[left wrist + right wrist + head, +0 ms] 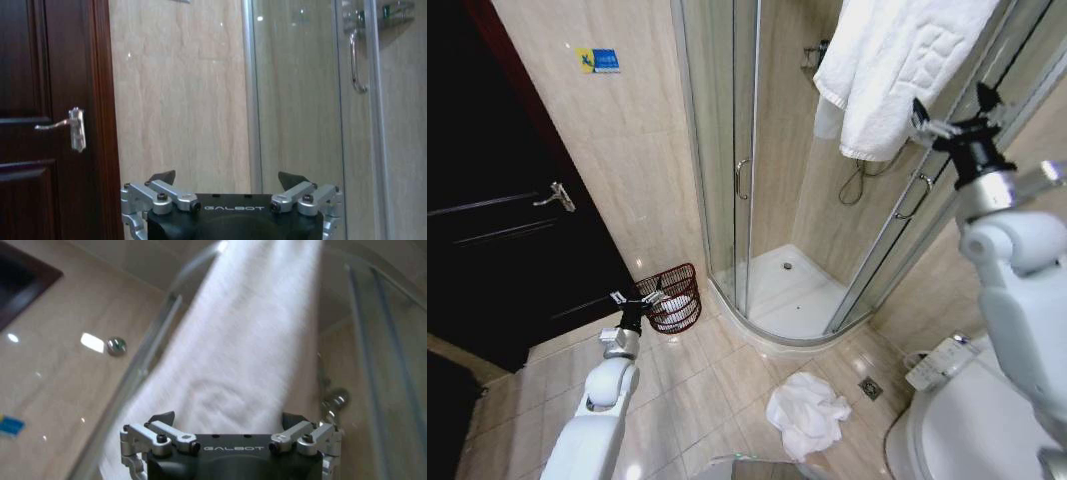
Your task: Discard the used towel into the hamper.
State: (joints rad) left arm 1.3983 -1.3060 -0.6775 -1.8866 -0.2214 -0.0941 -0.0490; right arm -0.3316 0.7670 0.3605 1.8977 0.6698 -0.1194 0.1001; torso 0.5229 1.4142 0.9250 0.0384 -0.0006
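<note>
**Towel Up High, Basket Down Low**

At the upper right of the head view, the right gripper point(949, 122) is lifted up close to a big white towel point(897, 60) hanging over the shower door point(727, 150). Its fingers are spread wide and hold nothing, likely so they can close on the cloth. Low on the left, the left gripper point(635, 297) waits near the floor, fingers open and empty too. Just beside it stands the hamper point(674, 297), a dark red wire basket against the wall, with something white already inside. Another white towel point(807, 412) lies crumpled on the tiles at the bottom middle, well apart from the hamper, near the toilet point(957, 420).
</note>
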